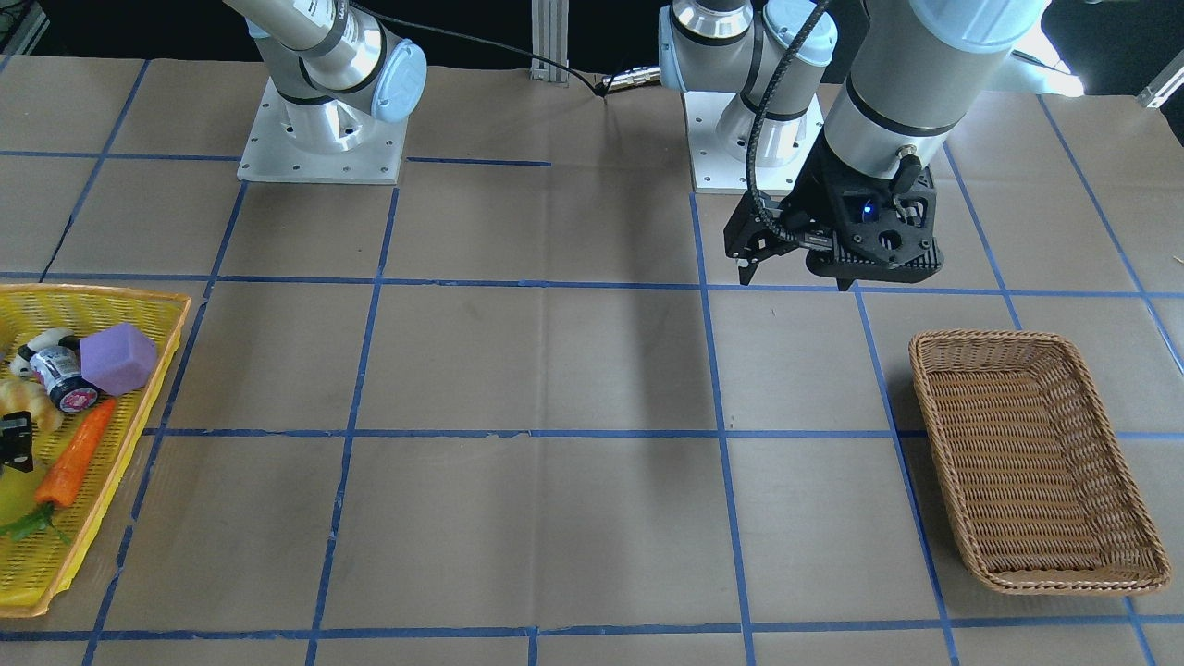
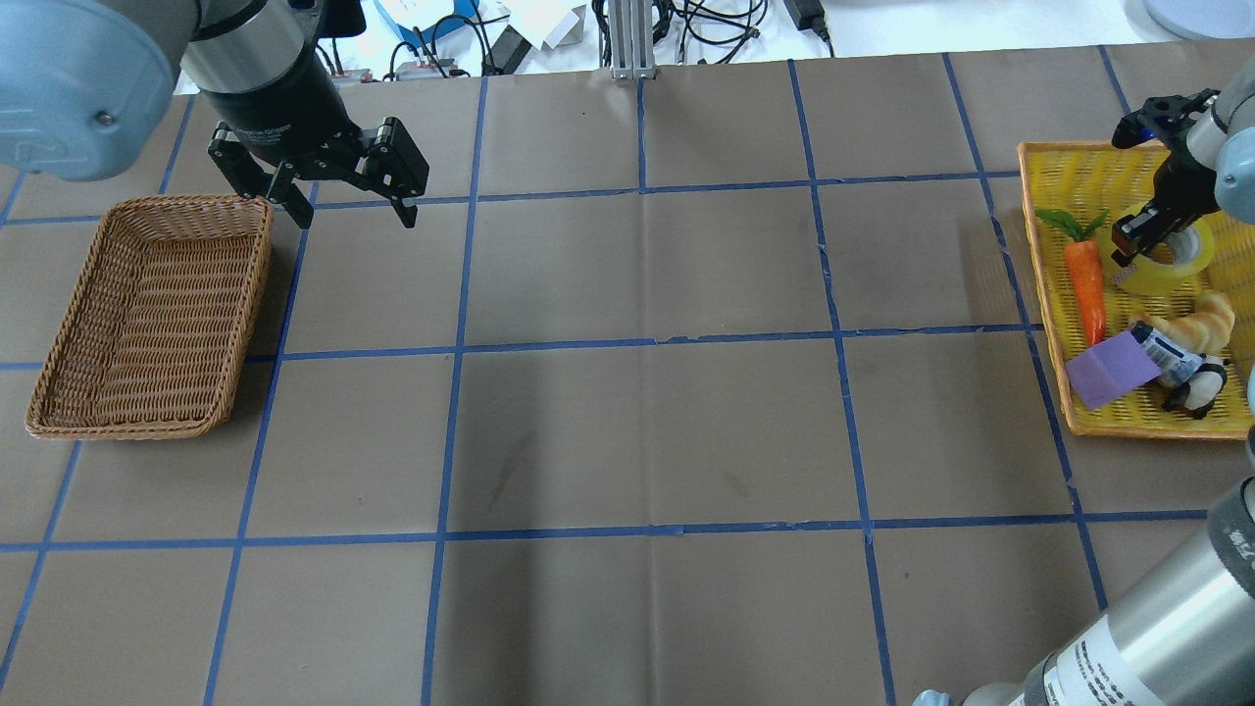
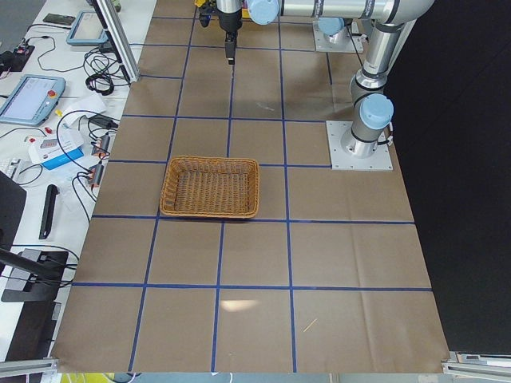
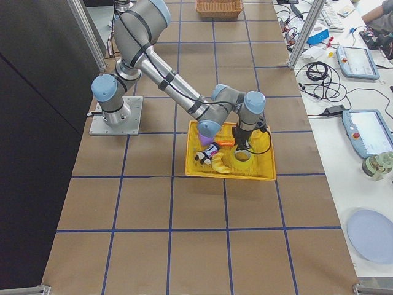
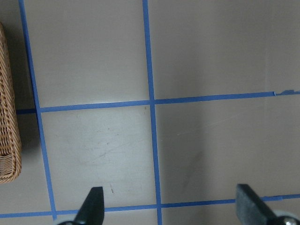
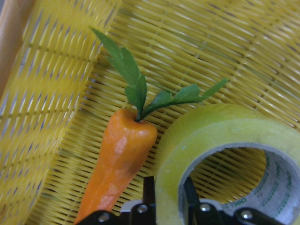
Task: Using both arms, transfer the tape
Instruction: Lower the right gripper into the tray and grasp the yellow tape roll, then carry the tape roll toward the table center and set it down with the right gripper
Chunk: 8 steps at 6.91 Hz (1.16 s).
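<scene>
The tape (image 6: 211, 136), a wide translucent yellow roll with a grey-white core, lies in the yellow tray (image 2: 1079, 176) at the table's right end. It also shows in the overhead view (image 2: 1181, 270) and in the exterior right view (image 4: 243, 158). My right gripper (image 6: 168, 206) reaches down into the tray. One finger is inside the roll and one outside, closed on its wall. My left gripper (image 2: 355, 211) is open and empty. It hovers above the table beside the wicker basket (image 2: 250, 294), far from the tape, and the left wrist view (image 5: 171, 206) shows bare table and the basket's edge below it.
An orange carrot (image 2: 1086, 289) lies right beside the tape in the tray. A purple block (image 2: 1111, 366), a croissant (image 2: 1191, 324) and a small panda toy (image 2: 1194, 390) lie there too. The wicker basket (image 1: 925, 370) holds nothing. Blue tape lines grid the brown table.
</scene>
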{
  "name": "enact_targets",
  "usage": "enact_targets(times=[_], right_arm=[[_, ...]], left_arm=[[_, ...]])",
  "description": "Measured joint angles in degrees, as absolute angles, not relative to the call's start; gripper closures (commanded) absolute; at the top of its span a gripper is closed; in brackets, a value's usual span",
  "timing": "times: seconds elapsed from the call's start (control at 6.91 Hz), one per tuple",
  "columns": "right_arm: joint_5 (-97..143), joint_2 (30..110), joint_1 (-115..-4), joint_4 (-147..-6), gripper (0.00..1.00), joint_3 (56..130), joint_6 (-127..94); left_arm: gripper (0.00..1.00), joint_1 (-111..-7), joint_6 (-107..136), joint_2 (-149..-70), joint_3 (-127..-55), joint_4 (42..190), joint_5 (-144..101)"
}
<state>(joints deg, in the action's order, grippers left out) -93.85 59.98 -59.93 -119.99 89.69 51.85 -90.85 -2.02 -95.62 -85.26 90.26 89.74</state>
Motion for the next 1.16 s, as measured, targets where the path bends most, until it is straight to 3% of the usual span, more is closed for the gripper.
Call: enact_targets(times=[0.43, 0.72, 1.16], right_arm=[[-95.06, 69.36, -65.63, -111.07, 0.98, 88.64, 44.46], [-94.4, 73.49, -76.25, -104.91, 0.96, 88.02, 30.56], [-92.31, 73.03, -96.62, -104.17, 0.95, 89.2, 1.92]], left_arm=[[0.0, -90.79, -2.02, -95.61, -85.25, 90.26, 89.7], [0.0, -90.79, -2.02, -95.62, -85.25, 90.26, 89.7], [0.0, -90.78, -2.02, -95.64, -85.25, 90.26, 89.66]])
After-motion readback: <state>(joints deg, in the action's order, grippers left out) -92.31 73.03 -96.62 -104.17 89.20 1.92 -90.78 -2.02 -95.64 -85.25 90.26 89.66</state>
